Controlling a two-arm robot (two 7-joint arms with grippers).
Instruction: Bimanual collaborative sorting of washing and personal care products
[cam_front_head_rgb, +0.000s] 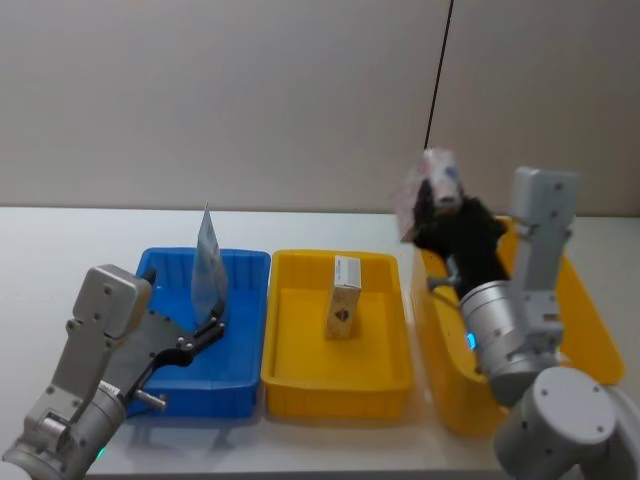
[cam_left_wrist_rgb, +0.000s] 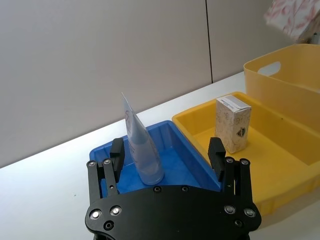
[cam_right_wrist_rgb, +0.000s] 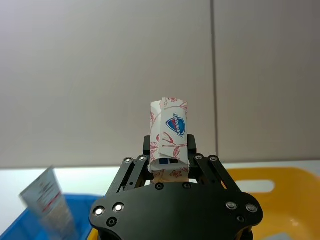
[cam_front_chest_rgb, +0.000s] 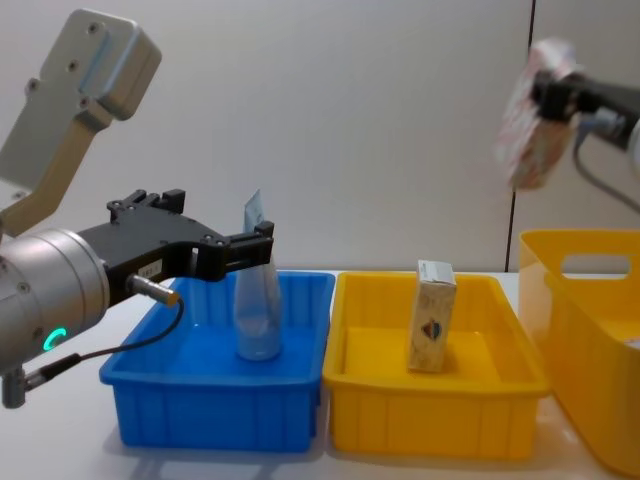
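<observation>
My right gripper (cam_right_wrist_rgb: 169, 167) is clamped on the upper end of the patterned box (cam_right_wrist_rgb: 169, 132), raised above the tall yellow bin (cam_front_head_rgb: 590, 300) at my right. The box's long axis hangs down across my fingers, logo face toward my wrist camera. It looks like light card or wrapped paper: likely to dent, so a modest squeeze across the flat faces seems right.

My left gripper (cam_left_wrist_rgb: 170, 155) has its fingers (cam_left_wrist_rgb: 116, 152) spread, one each side of the pale tube (cam_left_wrist_rgb: 139, 145), which stands cap-down in the blue bin (cam_front_head_rgb: 240, 370), crimped end up, leaning slightly. Whether a pad touches it I cannot tell. Tube judged soft and slick; hold low near the cap.

The cream carton (cam_front_head_rgb: 344, 297) stands upright in the middle yellow bin (cam_front_head_rgb: 380, 385).
</observation>
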